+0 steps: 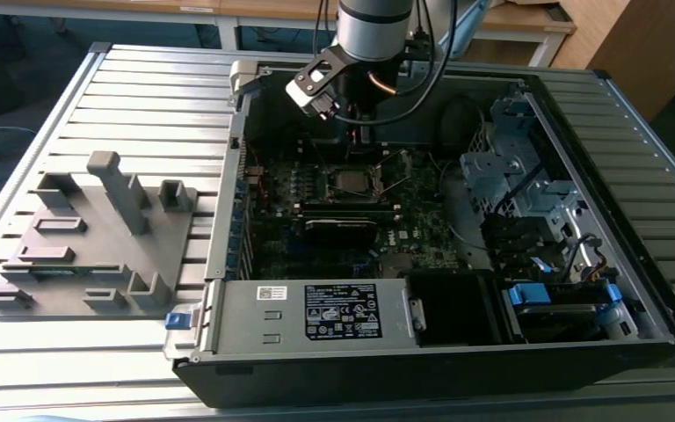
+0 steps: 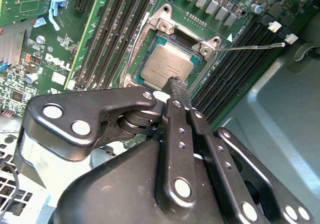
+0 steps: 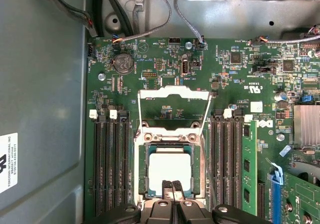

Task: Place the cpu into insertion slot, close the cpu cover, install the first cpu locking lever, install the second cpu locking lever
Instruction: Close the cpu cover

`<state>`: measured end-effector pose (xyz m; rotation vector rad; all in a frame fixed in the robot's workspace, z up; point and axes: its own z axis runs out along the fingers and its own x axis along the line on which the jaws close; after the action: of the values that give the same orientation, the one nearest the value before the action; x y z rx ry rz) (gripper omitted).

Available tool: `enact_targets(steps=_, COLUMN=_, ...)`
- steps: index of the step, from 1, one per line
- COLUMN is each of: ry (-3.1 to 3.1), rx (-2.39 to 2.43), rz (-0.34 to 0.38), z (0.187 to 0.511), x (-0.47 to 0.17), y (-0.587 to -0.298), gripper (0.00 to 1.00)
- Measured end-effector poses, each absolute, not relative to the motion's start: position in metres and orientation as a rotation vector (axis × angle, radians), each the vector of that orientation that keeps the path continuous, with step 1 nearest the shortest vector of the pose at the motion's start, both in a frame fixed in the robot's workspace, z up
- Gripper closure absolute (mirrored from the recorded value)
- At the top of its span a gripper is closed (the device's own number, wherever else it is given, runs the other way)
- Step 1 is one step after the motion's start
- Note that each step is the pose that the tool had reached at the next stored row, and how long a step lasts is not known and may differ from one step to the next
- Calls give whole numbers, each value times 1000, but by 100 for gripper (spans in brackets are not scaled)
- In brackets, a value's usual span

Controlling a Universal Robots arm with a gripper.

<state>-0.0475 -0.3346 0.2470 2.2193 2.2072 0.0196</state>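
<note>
Gripper fingers are squeezed together w/ nothing between them afaict. The tips are held above the cpu, not touching it. Cpu's already lying flat in the insertion slot, silver top up, approx mid-motherboard between two banks of long black memory slots. The cpu cover is flipped open on one side of the slot, and we see green board thru its window. One thin locking lever sticks out sideways, unlatched. In the exterior view the pc case lies open on the slatted bench, w/ a grey fixture nr the bench edge on the exterior view's left.
</note>
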Motion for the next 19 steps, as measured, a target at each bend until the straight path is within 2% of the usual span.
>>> enact_targets(steps=19, ry=2207, rx=2219, rz=20, z=255, x=-44, y=-335, gripper=90)
